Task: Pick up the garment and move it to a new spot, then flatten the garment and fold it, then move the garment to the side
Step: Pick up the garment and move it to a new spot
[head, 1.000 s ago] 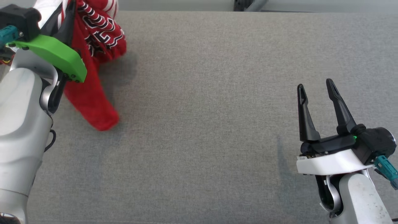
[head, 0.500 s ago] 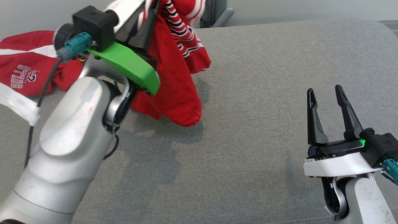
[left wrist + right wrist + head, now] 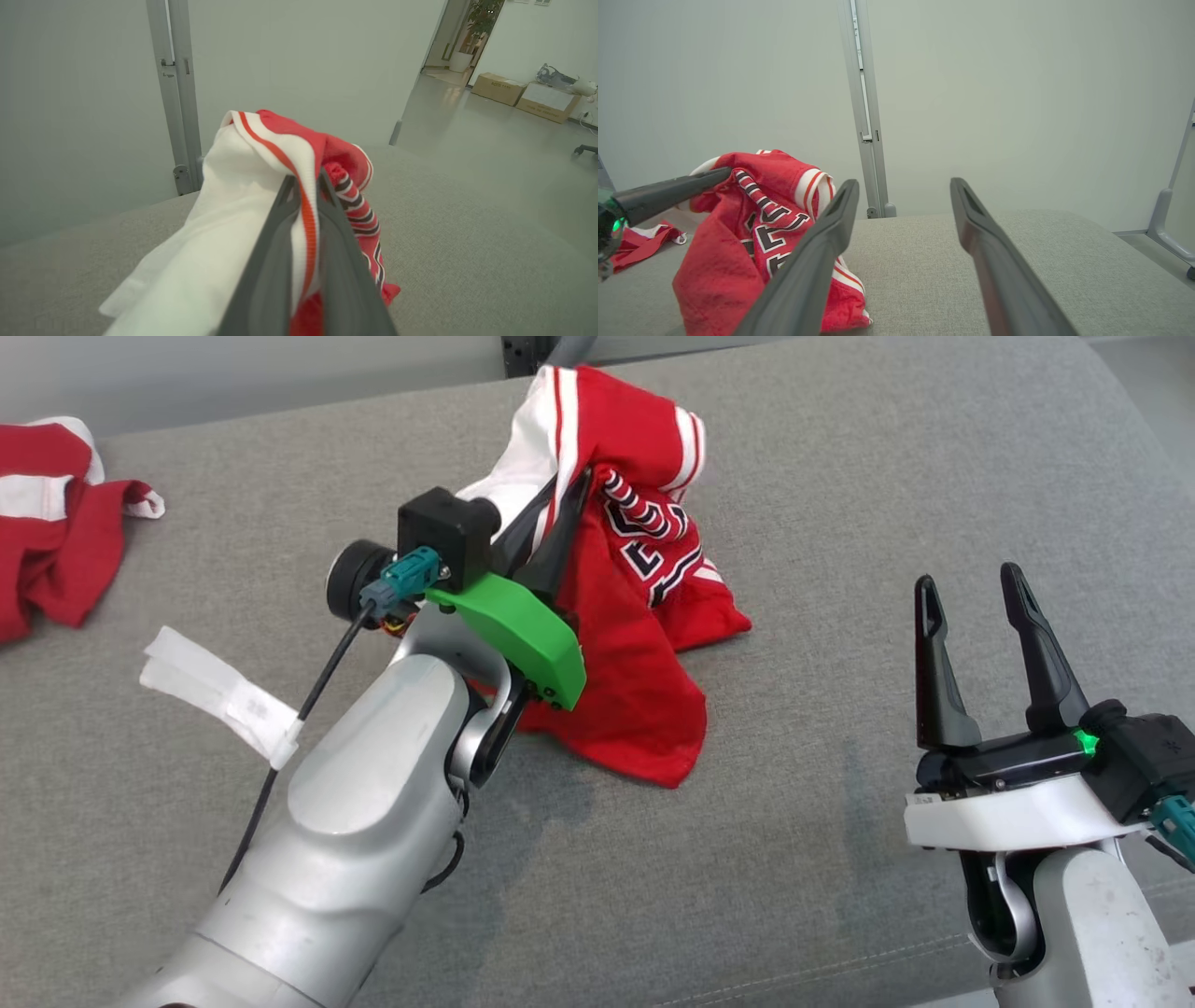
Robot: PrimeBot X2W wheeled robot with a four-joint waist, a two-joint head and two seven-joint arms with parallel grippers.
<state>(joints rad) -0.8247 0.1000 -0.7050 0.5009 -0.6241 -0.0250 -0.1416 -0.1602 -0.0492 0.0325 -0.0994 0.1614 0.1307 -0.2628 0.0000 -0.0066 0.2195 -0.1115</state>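
The garment [image 3: 653,691] is a red jersey with white trim and black-and-white lettering. It hangs bunched from my left gripper [image 3: 571,487], which is shut on a fold near its white-striped edge, above the middle of the grey padded surface [image 3: 840,476]. The garment's lower hem rests on that surface. In the left wrist view the two fingers of the left gripper [image 3: 306,179] pinch the red-and-white cloth of the garment [image 3: 261,149]. My right gripper [image 3: 968,579] stands open and empty at the lower right, apart from the garment [image 3: 724,252], which shows left of the right gripper [image 3: 903,183].
A second red and white garment [image 3: 47,541] lies crumpled at the far left edge. A white tape tag [image 3: 224,695] hangs on the left arm's cable. A metal post [image 3: 866,116] stands behind the surface. Cardboard boxes [image 3: 514,91] sit on the floor far off.
The head camera has swung, shifting the whole picture. My left gripper has carried the garment rightward toward the middle of the surface and lower, so the hem now touches down. The right gripper stays open.
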